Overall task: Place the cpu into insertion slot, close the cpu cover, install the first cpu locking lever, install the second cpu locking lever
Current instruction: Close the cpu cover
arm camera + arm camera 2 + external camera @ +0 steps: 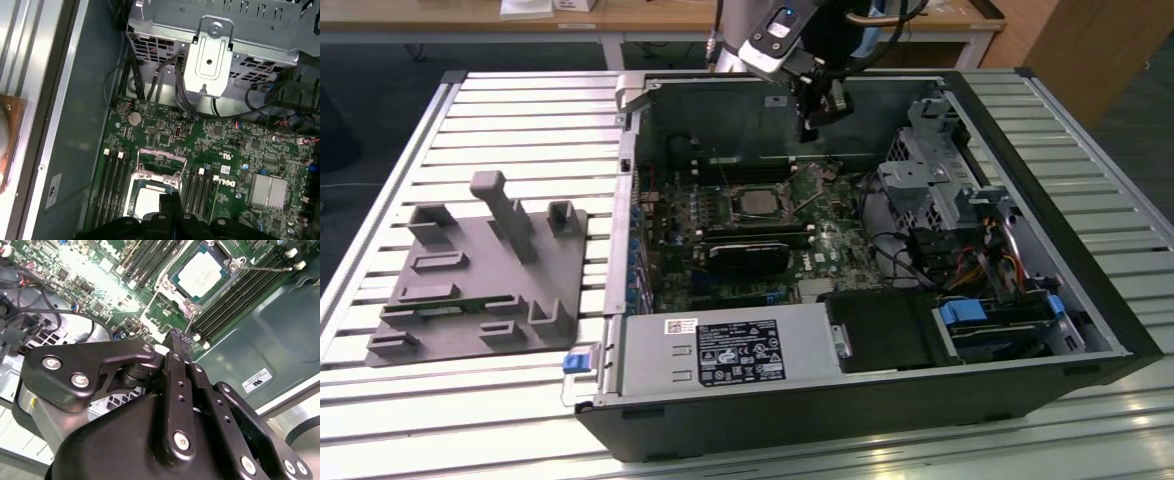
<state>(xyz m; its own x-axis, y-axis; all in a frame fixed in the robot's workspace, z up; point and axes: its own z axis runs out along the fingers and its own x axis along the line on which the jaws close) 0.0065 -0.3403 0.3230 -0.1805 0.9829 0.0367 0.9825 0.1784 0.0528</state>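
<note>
Second wrist view: claw [176, 337] pressed together near cpu [202, 271]; exterior view: grey fixture [474, 275].

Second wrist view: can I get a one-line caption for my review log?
Gripper hovering over the green motherboard, its tip near the cpu already seated in the insertion slot.

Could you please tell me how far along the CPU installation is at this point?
Done: the cpu sits in the insertion slot. In hand: nothing; the shut gripper hovers empty above it. Left: the cpu cover stands open, and a locking lever sticks out, apparently unlatched.
</note>
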